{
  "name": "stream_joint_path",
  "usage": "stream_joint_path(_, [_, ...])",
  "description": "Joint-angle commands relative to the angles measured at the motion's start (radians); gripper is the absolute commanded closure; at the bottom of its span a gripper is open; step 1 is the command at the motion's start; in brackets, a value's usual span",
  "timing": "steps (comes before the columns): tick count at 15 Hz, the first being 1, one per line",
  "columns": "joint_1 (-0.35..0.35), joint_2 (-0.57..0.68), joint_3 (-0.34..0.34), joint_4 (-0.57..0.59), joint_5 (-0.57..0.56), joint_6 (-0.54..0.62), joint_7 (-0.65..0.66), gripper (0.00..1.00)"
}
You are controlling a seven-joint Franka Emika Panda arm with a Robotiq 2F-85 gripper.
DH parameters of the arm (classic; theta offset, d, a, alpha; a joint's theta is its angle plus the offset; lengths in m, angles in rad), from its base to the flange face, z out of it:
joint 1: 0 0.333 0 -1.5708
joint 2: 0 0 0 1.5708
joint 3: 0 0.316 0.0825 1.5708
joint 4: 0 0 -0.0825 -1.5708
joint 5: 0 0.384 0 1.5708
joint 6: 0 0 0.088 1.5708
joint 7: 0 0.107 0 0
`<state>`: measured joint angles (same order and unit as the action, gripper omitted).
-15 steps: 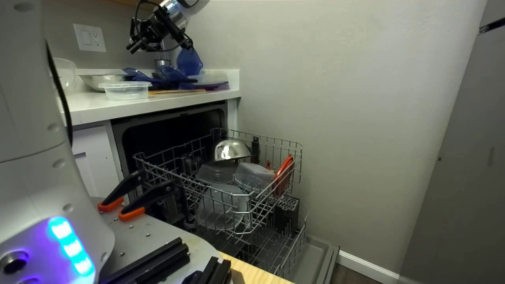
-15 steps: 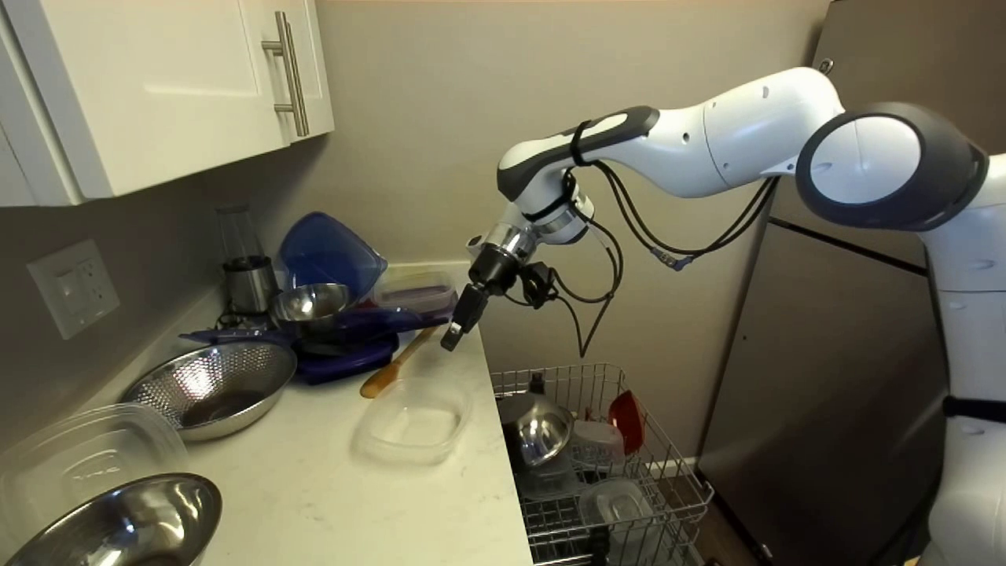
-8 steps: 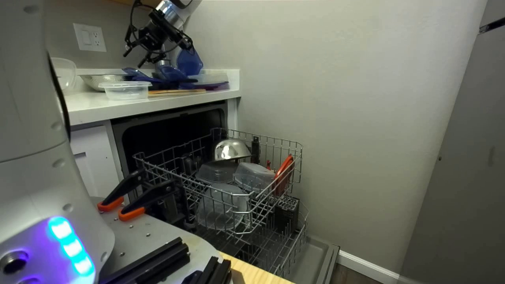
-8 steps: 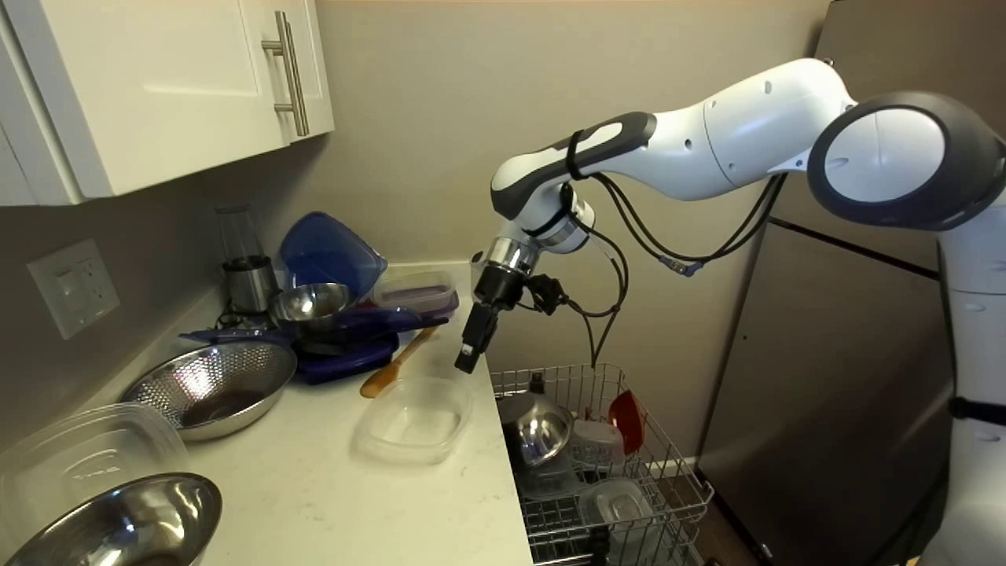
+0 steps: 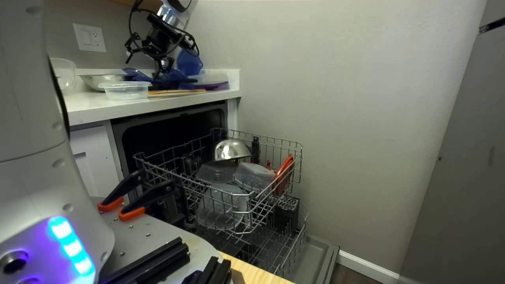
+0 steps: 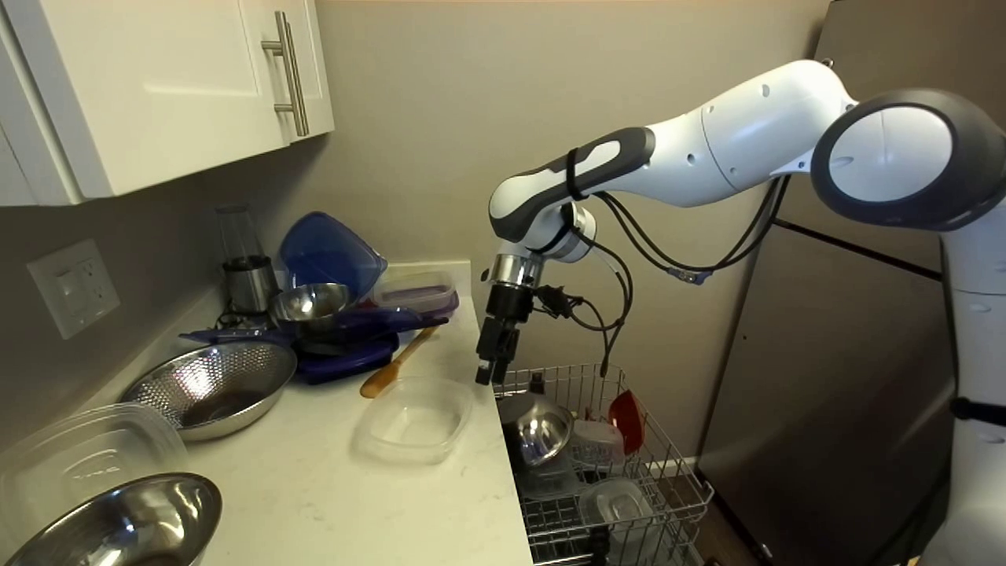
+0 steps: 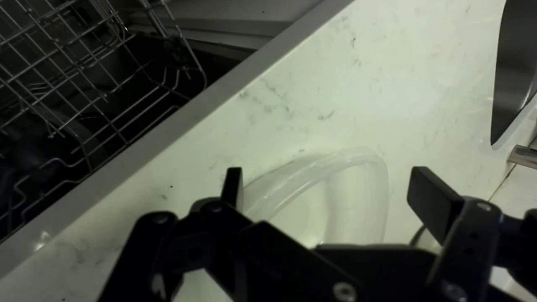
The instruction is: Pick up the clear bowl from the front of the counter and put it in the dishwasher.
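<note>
The clear bowl [image 6: 418,424] rests upright on the white counter [image 6: 338,503] close to its front edge; it also shows on that surface in an exterior view [image 5: 126,92]. My gripper [image 6: 490,377] hangs above the counter, apart from the bowl, with its fingers pointing down. In the wrist view the gripper [image 7: 326,184] stands wide open and holds nothing; part of the bowl [image 7: 375,197] shows below, between the fingers, its near part hidden by the gripper body. The dishwasher [image 5: 173,126] is below the counter, its racks pulled out.
In the upper rack sit a steel bowl [image 5: 232,150], see-through containers [image 5: 254,175] and a red dish [image 5: 284,173]. On the counter are a colander [image 6: 216,389], a wooden spoon [image 6: 383,379], blue dishware [image 6: 350,358] and a steel bowl [image 6: 130,519]. A wall cabinet [image 6: 173,86] overhangs.
My gripper has come lower and swung from a slant to pointing more steeply down. Its fingers have spread from shut to wide open. The bowl has not moved.
</note>
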<state>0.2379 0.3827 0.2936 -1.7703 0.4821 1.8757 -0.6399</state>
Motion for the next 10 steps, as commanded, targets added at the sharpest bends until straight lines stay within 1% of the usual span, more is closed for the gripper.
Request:
stream_joint_path(1, [0.011,-0.007,0.013,-0.038,-0.022,0.077,0.062,0.0])
stream_joint_path(4, [0.021,0.032,0.024,-0.026,-0.022,0.11,0.083,0.0])
stream_joint_path(10, [0.03,0.107,0.052,0.01,-0.019,0.117,0.086,0.0])
